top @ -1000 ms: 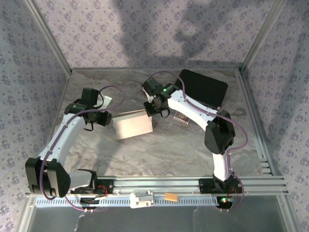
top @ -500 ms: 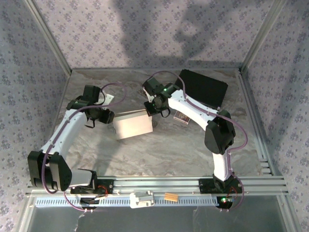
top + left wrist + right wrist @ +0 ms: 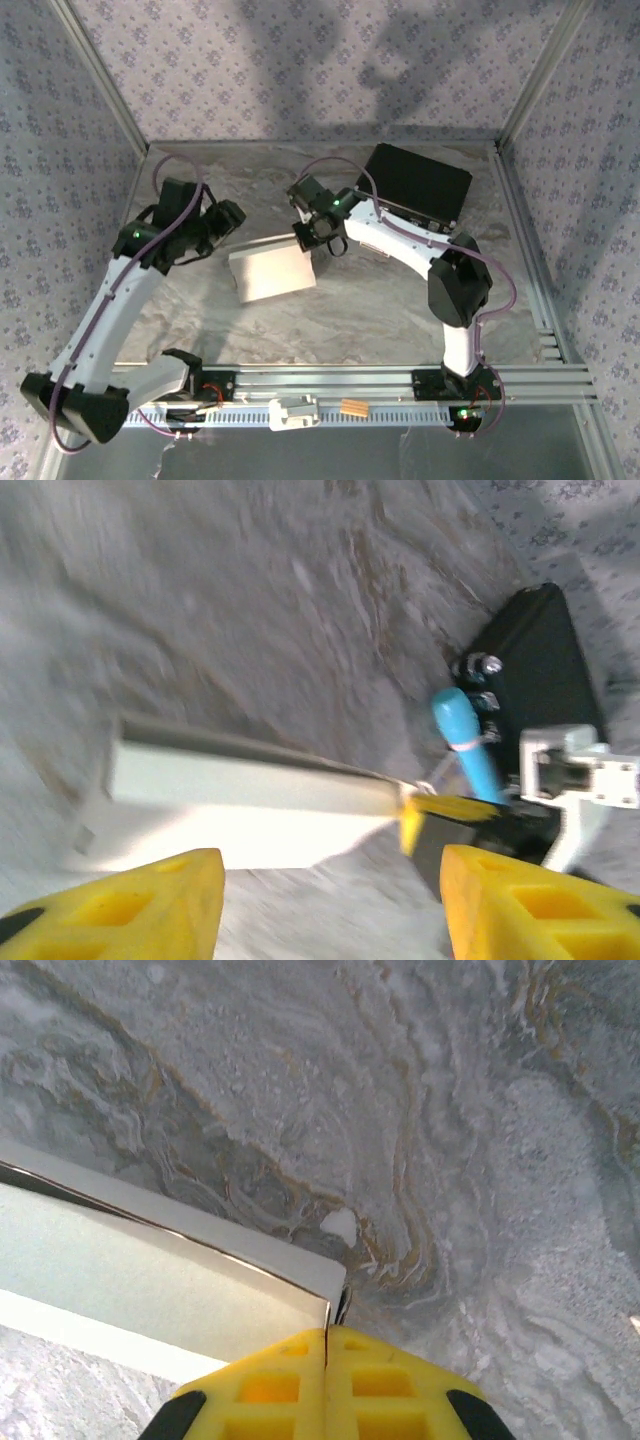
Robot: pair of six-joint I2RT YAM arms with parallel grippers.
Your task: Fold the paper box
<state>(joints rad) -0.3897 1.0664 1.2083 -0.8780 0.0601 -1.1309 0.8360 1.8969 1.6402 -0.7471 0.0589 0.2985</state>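
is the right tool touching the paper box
Touching. In the right wrist view, the right tool is shut at a corner of the paper box, and the thin edge of that corner runs straight into the seam between its fingers.

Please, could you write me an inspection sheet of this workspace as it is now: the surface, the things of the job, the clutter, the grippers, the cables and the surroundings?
Surface: grey marbled table surface, no spills seen.
Job's things: white thin-cardboard paper box, held up above mid-table by the right gripper.
Clutter: black rectangular case at the far right corner; small white part and tan block on the near rail.
Grippers: left gripper open, facing the box, holding nothing; right gripper shut, apparently pinching the box's corner.
Cables: purple cables looped along both arms, no snag seen.
Surroundings: patterned walls, aluminium frame posts.
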